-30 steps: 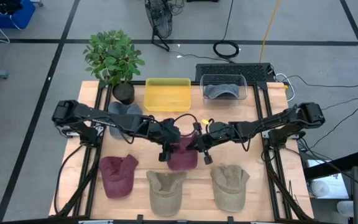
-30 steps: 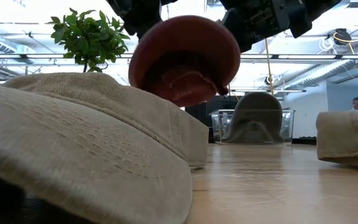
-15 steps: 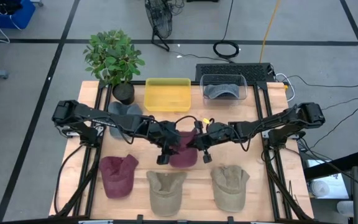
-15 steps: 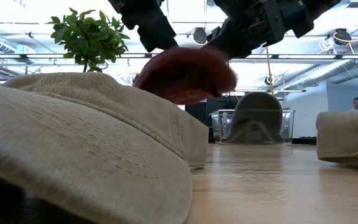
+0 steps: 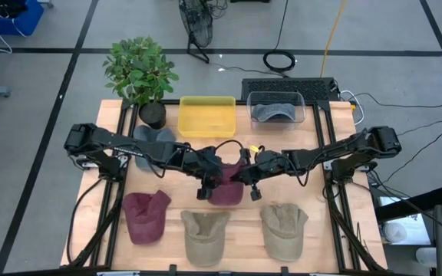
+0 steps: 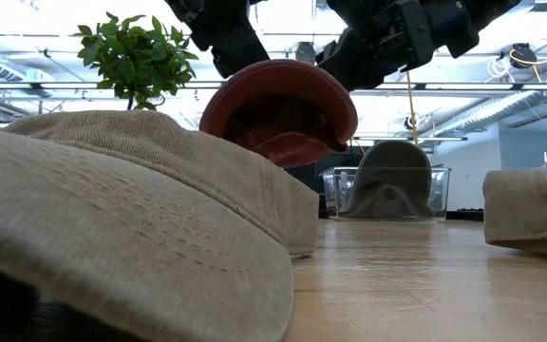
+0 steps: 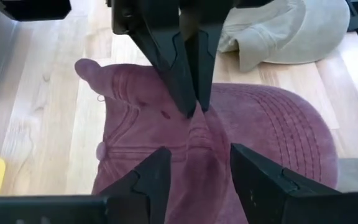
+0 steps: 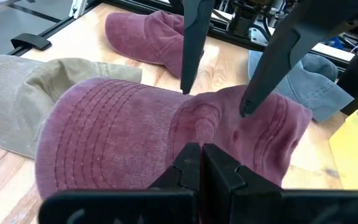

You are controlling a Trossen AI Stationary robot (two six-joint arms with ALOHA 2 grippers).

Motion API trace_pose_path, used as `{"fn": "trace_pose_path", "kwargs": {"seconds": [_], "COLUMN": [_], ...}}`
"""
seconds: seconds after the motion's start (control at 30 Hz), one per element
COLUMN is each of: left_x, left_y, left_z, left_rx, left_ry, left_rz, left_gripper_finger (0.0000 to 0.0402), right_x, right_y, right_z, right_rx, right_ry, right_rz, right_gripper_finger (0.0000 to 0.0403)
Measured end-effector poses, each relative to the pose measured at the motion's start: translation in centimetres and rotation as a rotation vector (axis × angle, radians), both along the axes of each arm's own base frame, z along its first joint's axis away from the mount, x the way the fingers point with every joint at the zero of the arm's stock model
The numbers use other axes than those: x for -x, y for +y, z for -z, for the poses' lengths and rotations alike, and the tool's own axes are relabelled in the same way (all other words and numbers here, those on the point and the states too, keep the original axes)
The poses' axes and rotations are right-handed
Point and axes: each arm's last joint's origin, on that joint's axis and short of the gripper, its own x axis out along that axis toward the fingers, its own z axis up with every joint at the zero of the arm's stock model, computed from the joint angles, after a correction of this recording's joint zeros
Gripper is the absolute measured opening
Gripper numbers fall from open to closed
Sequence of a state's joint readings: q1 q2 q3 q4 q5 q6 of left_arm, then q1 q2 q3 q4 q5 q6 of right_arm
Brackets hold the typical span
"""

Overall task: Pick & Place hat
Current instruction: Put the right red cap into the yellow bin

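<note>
Now my right claw (image 8: pixel 201 163) pinches the maroon hat's (image 8: pixel 135 130) crown, lifted; my left claw (image 7: pixel 194 171) straddles it open. Next: close my left claw on it, then open my right.

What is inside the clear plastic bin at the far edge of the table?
One grey cap lies inside the clear bin; in the low view it shows through the wall. Whether anything lies under it cannot be seen, because the cap covers the bottom.
</note>
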State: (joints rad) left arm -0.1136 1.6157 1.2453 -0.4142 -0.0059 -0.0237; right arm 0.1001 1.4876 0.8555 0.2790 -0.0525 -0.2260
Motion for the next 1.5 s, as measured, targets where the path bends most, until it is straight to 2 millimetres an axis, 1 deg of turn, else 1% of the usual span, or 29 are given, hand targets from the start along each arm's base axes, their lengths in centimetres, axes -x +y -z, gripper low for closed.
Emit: {"fn": "trace_pose_path", "kwargs": {"seconds": [0.13,0.27,0.37,0.43,0.53,0.6,0.73,0.9,1.07,1.3,1.4,1.5], "left_x": [0.0,-0.3,-0.9,-1.0,-1.2,-1.1,-1.0,-1.0,-1.0,-1.0,-1.0,-1.0], "left_y": [-0.2,-0.3,0.1,0.5,1.1,1.3,1.2,1.1,0.9,0.9,0.9,0.9], "left_z": [0.0,0.9,1.4,1.6,1.8,1.7,1.6,1.6,1.6,1.6,1.6,1.6], "left_rx": [-0.002,-0.008,-0.003,-0.007,-0.005,-0.006,-0.009,-0.009,0.029,0.040,0.041,0.042], "left_ry": [0.000,0.028,0.018,0.031,0.030,0.039,0.033,0.035,0.034,0.033,0.032,0.032], "left_rz": [0.009,0.006,-0.011,-0.033,-0.056,-0.062,-0.056,-0.036,0.020,0.034,0.036,0.038], "left_gripper_finger": [0.0185,0.0215,0.0237,0.0247,0.0251,0.0247,0.0218,0.0162,0.0104,0.0038,0.0014,0.0009], "right_x": [0.0,0.0,0.0,0.0,0.0,0.0,0.0,0.0,0.0,0.1,0.1,0.1], "right_y": [0.0,0.0,0.0,0.1,0.2,0.2,0.2,0.2,0.0,-0.2,-0.2,-0.2], "right_z": [0.0,-0.1,-0.1,-0.1,-0.1,-0.1,-0.1,-0.1,0.1,0.1,0.1,0.1], "right_rx": [0.000,-0.001,-0.001,-0.001,0.003,0.003,0.004,0.005,0.006,0.005,0.005,-0.002], "right_ry": [-0.001,-0.010,-0.011,-0.013,-0.012,-0.011,-0.012,-0.009,0.005,0.015,0.015,0.016], "right_rz": [0.000,-0.001,-0.001,-0.004,-0.006,-0.005,-0.006,-0.005,-0.004,0.006,0.007,0.011], "right_gripper_finger": [0.0000,0.0000,0.0000,0.0000,0.0000,0.0000,0.0000,0.0000,0.0000,0.0000,0.0000,0.0003]}}
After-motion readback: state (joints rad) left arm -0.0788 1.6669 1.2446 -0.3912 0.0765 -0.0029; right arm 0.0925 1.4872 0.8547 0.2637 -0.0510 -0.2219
